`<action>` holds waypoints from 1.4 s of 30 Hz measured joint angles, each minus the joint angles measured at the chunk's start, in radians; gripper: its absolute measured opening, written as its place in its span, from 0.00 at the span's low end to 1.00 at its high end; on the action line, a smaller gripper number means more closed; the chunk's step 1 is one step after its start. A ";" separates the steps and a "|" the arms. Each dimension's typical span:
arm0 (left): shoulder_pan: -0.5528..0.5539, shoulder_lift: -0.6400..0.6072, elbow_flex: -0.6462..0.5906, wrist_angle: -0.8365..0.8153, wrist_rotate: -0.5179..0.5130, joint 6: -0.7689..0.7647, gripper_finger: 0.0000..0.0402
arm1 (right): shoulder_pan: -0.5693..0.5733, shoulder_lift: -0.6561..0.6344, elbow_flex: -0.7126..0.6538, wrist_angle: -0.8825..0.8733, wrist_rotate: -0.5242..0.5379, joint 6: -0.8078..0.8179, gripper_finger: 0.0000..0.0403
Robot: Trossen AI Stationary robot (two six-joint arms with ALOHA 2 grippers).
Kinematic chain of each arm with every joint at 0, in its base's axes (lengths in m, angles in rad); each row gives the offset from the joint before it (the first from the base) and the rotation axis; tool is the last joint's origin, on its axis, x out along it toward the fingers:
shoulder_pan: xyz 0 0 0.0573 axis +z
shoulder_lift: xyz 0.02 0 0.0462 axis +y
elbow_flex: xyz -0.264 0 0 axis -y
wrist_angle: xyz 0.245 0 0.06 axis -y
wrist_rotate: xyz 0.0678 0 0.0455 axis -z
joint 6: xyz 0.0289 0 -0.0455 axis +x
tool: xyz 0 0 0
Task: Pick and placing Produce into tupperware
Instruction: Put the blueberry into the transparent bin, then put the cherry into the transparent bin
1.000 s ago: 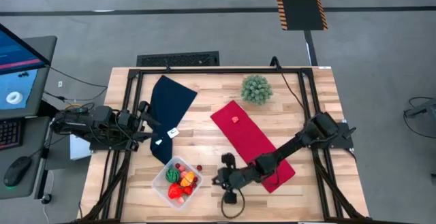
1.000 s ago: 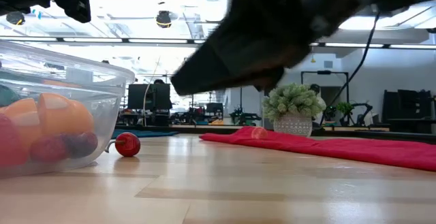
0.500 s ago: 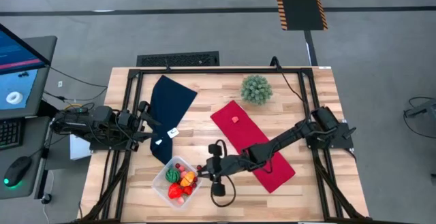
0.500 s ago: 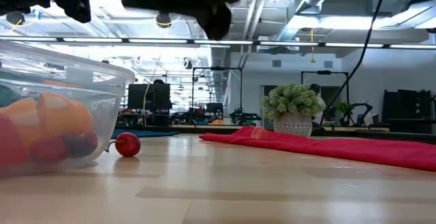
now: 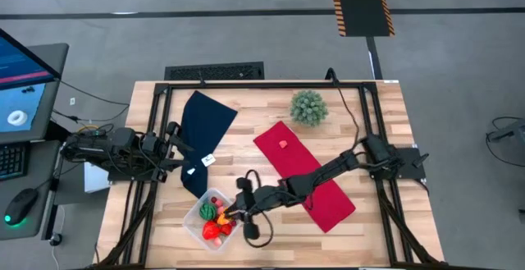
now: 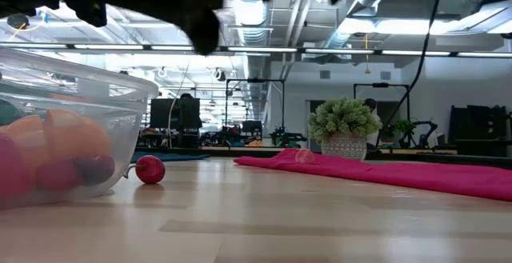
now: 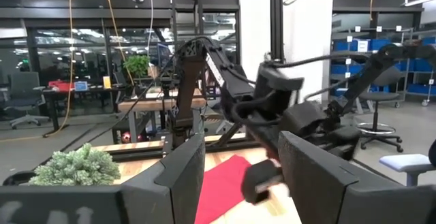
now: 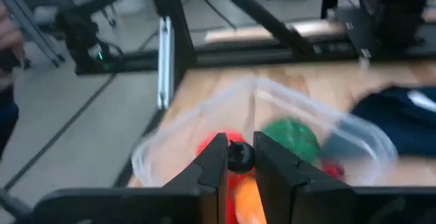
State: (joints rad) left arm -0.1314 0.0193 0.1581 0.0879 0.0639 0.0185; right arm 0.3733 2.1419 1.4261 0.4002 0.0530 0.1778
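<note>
Holding above the box: the right arm reaches across the bench (image 5: 344,122) so its load can drop straight in.
Bench: wooden top carrying everything; bare wood lies between the cloths and the box.
Red cloth (image 5: 303,171): spread diagonally under the right arm, with one small red piece (image 5: 283,144) on it, well apart from the box and not yet collected.
Blue cloth (image 5: 201,139): lying beside the left arm, its lower end near the box.
Plant ball (image 5: 308,107): at the far edge, out of the way.
Left claw (image 7: 235,183): parked at the bench's left side, fingers apart, nothing between them.
Clear box (image 5: 215,220): at the near edge, already holding red, orange and green pieces.
Right claw (image 8: 240,157): over the box's right rim, clenched on a small dark berry (image 8: 240,156), pinched at the fingertips, seemingly for release.
Red ball (image 6: 150,169): loose on the bench just beside the box wall, likely a later pick.
</note>
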 joint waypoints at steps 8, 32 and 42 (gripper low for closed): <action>0.000 0.000 0.000 -0.012 -0.001 -0.002 0.45 | -0.010 0.134 0.182 -0.079 -0.010 0.038 0.23; 0.000 0.000 0.000 -0.023 0.000 -0.004 0.45 | -0.028 0.013 0.225 -0.602 -0.011 -0.029 0.58; 0.000 0.000 0.000 -0.024 0.000 -0.018 0.45 | 0.021 0.021 0.224 -0.858 0.094 -0.013 0.51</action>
State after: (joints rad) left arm -0.1314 0.0189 0.1581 0.0643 0.0635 0.0008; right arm 0.3942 2.1627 1.6499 -0.4578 0.1467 0.1652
